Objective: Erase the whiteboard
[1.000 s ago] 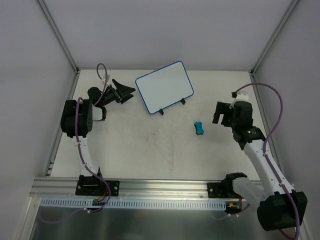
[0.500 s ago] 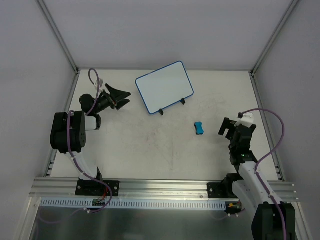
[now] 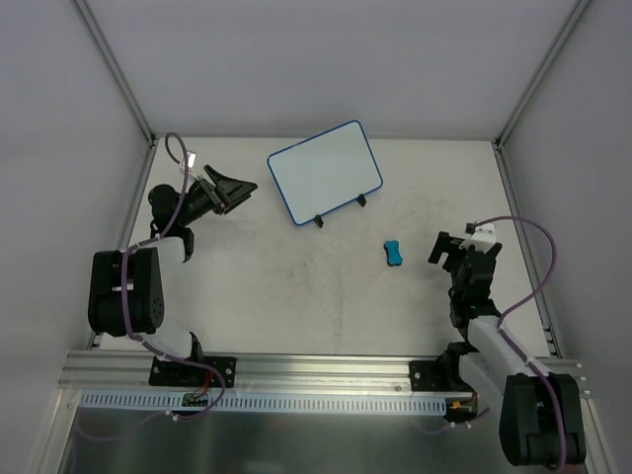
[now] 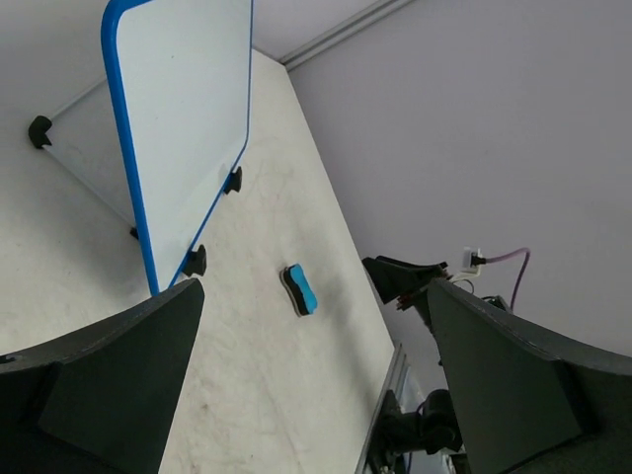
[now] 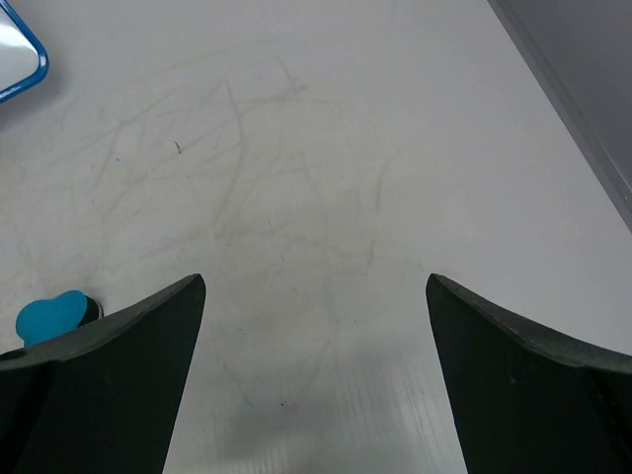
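Note:
The whiteboard (image 3: pixel 325 170), white with a thin blue rim and two black feet, stands tilted at the back middle of the table; its face looks blank. It also shows in the left wrist view (image 4: pixel 173 128). The small blue eraser (image 3: pixel 394 253) lies on the table in front of it, to the right, and shows in the left wrist view (image 4: pixel 300 289) and at the left edge of the right wrist view (image 5: pixel 49 316). My left gripper (image 3: pixel 237 190) is open and empty, left of the board. My right gripper (image 3: pixel 449 251) is open and empty, right of the eraser.
The table (image 3: pixel 296 286) is off-white with faint scuffs. Metal frame posts rise at the back corners (image 3: pixel 148 133). A rail (image 3: pixel 316 370) runs along the near edge by the arm bases. Grey walls enclose the sides and back.
The left gripper has risen a little and the right one has sunk a little. The left arm swung back and left, its gripper still pointing at the board. The right arm folded down towards its base, right of the eraser.

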You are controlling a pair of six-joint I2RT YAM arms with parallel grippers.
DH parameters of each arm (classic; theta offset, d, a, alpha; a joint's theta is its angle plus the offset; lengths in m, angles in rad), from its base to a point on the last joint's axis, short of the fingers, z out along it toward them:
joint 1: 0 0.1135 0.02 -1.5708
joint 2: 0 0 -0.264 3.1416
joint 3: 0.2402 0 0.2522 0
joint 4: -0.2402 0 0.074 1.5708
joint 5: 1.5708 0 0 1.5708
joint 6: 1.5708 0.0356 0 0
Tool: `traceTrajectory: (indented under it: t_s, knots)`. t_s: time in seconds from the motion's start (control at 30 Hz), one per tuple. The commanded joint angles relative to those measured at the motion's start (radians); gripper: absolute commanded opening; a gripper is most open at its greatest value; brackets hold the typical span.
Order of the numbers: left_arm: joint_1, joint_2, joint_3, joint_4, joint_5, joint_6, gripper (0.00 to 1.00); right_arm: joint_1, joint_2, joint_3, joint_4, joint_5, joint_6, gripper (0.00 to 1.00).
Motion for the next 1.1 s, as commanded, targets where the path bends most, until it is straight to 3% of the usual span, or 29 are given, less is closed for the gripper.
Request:
traceTrajectory:
  t_s: [0.0, 0.1, 0.17, 0.3, 0.47, 0.8, 1.07]
  knots:
    - [-0.002, -0.082, 0.003, -0.109, -0.007, 0.109, 0.99, -0.005, -0.033, 0.024, 0.065, -0.012, -0.02, 0.99]
    - [-0.007, -0.209, 0.004, -0.369, -0.066, 0.317, 0.99, -0.005, -0.046, 0.02, 0.062, -0.001, -0.034, 0.99]
    - [-0.024, -0.281, 0.012, -0.603, -0.192, 0.417, 0.99, -0.007, -0.039, 0.029, 0.062, 0.002, -0.043, 0.99]
    - [-0.056, -0.422, 0.023, -0.806, -0.355, 0.548, 0.99, -0.007, -0.039, 0.032, 0.062, -0.013, -0.033, 0.99]
    - [-0.059, -0.6, -0.063, -0.894, -0.481, 0.598, 0.99, -0.007, -0.059, 0.02, 0.06, -0.013, -0.019, 0.99]
    - [-0.058, -0.902, -0.321, -0.927, -0.536, 0.632, 0.99, -0.007, -0.091, -0.011, 0.055, -0.027, -0.007, 0.99]
    - [-0.059, -0.94, -0.345, -0.928, -0.527, 0.638, 0.99, -0.005, -0.08, -0.008, 0.054, -0.024, 0.001, 0.99]
